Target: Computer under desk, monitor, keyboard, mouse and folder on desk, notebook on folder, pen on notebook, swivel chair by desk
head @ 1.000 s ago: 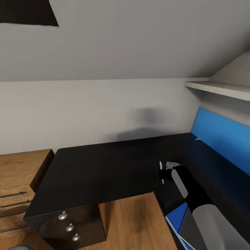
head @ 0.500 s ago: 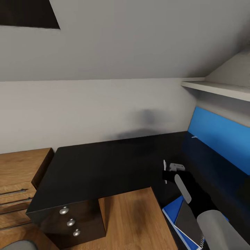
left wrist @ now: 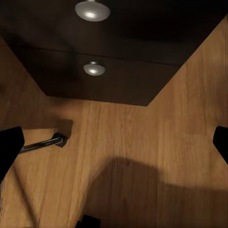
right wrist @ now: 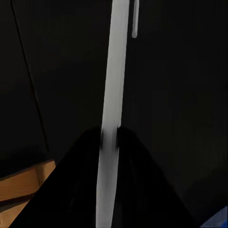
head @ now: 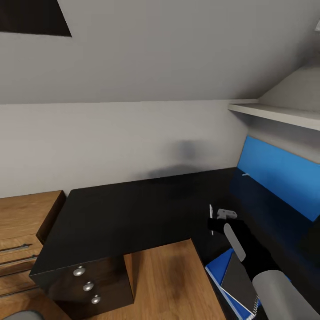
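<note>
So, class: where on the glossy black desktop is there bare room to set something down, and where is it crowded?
The glossy black desk is bare from the grey wall to its front edge above the silver-knobbed drawers. It is crowded near the right gripper, shut on a white pen, beside the blue folder under a grey notebook.

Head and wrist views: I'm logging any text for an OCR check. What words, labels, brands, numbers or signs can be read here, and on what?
None: no readable text in any view.
The desk, its drawer knobs, the blue folder and the notebook on it are unmarked.
The white pen clamped in the right gripper shows no print.
The blue panel and shelf are blank.
</note>
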Motion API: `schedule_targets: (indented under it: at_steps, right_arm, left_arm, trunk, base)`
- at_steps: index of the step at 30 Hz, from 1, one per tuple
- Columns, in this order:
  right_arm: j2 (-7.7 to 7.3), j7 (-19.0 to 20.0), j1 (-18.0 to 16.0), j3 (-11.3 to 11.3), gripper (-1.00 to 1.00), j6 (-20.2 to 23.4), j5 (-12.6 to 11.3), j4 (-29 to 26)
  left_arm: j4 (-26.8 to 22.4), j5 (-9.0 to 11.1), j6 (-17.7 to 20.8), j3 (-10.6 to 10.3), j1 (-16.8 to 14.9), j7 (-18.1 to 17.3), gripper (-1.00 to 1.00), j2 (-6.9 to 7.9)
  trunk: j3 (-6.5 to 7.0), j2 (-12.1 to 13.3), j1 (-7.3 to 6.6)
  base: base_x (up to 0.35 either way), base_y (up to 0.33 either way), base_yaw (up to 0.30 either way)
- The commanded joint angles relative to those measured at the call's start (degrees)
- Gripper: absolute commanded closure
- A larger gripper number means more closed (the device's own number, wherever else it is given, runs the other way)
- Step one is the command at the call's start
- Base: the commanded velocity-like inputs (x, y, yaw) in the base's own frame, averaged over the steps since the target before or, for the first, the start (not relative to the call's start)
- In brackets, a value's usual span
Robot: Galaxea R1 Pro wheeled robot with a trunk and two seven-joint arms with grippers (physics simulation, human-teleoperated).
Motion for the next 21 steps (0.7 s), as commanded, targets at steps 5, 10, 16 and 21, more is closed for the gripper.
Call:
schedule_targets:
  at_steps: [5,10,16,21]
  right_arm:
    - [-0.26,-0.63,-0.05,-0.05,1.00,-0.26,-0.56,-0.10]
    - [-0.65,-0.65,-0.05,-0.23,1.00,-0.38,-0.47,0.14]
    - [-0.94,-0.76,-0.05,-0.45,1.00,-0.30,-0.45,0.23]
    - [-2.04,-0.78,-0.05,-0.48,1.00,-0.04,-0.42,0.57]
  left_arm:
    - [-0.03,0.31,-0.02,0.22,0.00,-0.46,-1.00,-0.07]
    - [-0.03,0.31,-0.02,0.21,0.00,-0.46,-1.00,-0.07]
    - [-0.03,0.31,-0.02,0.16,0.00,-0.46,-1.00,-0.09]
    - [-0.03,0.31,-0.02,0.15,0.00,-0.46,-1.00,-0.07]
  trunk:
    - [-0.07,-0.05,0.01]
    - [-0.07,-0.05,0.01]
    - [-0.07,-0.05,0.01]
    - [-0.07,-0.05,0.01]
  base:
    - [0.000,0.000,-0.188]
    - [-0.015,0.000,-0.033]
    - [-0.193,-0.036,-0.003]
    - [-0.149,-0.037,0.000]
